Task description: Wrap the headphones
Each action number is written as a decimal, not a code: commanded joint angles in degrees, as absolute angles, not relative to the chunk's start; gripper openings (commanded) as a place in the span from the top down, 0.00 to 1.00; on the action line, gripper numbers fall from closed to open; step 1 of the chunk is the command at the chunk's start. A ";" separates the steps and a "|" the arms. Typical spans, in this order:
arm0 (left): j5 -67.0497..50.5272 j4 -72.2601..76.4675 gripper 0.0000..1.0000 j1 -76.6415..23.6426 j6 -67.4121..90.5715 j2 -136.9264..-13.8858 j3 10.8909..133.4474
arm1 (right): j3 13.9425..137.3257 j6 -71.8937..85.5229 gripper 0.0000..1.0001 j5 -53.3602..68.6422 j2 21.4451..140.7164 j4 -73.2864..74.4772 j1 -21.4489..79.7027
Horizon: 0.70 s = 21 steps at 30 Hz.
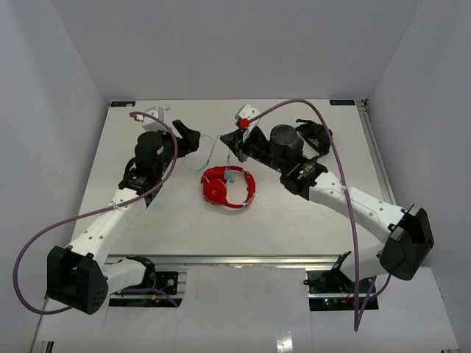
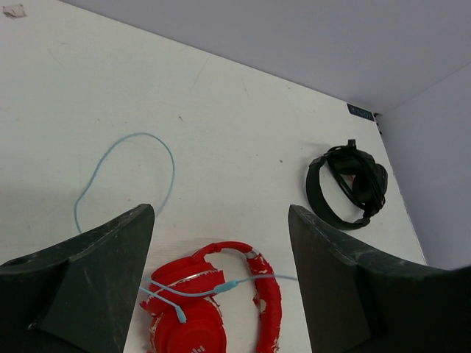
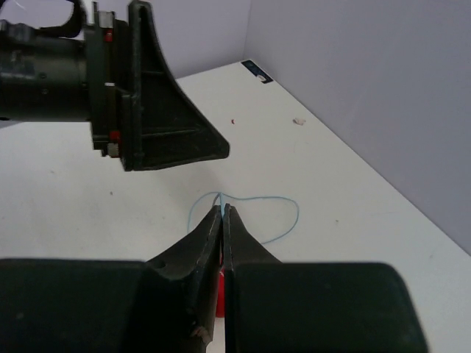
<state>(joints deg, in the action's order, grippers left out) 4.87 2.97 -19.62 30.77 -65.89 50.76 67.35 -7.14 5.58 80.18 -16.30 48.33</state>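
The red headphones (image 1: 228, 188) lie flat in the middle of the table, with the pale blue cable (image 1: 211, 151) running off toward the back. My right gripper (image 1: 230, 143) is shut on the cable; in the right wrist view the thin cable (image 3: 298, 219) comes out of the closed tips (image 3: 223, 209) and loops over the table, and a sliver of the red headphones (image 3: 219, 295) shows below them. My left gripper (image 1: 188, 140) is open and empty. In the left wrist view its fingers frame the headphones (image 2: 213, 301), and the cable loop (image 2: 172, 165) lies beyond.
Black headphones (image 1: 316, 136) lie at the back right, also in the left wrist view (image 2: 349, 184). My left gripper (image 3: 158, 140) hangs close beside the right one. White walls enclose the table on three sides.
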 commanded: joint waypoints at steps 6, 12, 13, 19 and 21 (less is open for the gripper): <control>-1.99 2.20 0.17 -19.64 30.89 -57.02 42.73 | 86.06 -16.89 0.92 -9.03 85.01 -14.16 47.19; -11.68 1.62 0.19 -22.80 27.37 -55.07 38.82 | 89.63 -17.63 0.92 -17.40 89.24 -13.32 41.05; -11.71 0.94 0.20 -24.03 26.67 -56.26 39.49 | 90.10 -16.29 0.92 -17.21 89.75 -12.31 39.09; -7.91 0.26 0.19 -37.49 20.16 -64.29 43.13 | 89.22 -9.93 0.92 -13.47 89.83 -9.32 31.21; -7.88 0.35 0.19 -39.52 18.71 -66.80 44.20 | 87.43 -10.51 0.92 -13.10 88.60 -9.23 30.92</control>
